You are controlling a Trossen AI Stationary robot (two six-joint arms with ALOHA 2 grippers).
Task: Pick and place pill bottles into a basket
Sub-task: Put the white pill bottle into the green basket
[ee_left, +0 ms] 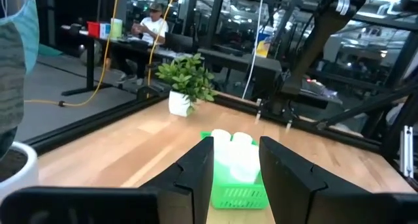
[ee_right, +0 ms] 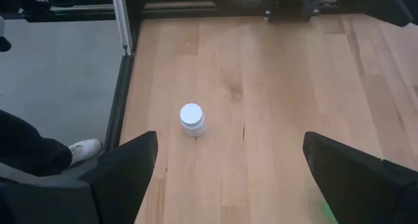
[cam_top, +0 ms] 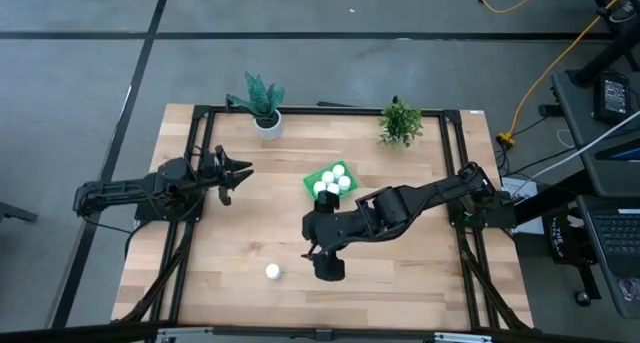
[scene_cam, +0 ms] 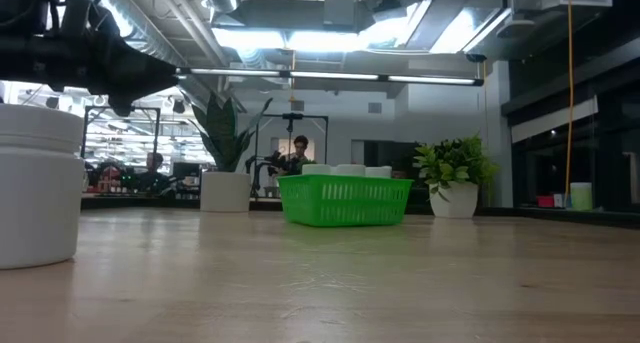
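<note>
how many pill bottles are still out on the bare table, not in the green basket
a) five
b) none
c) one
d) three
c, since a single pill bottle stands alone on the wood near the front edge, ahead of the open right gripper, while the other white caps sit clustered inside the basket.
</note>
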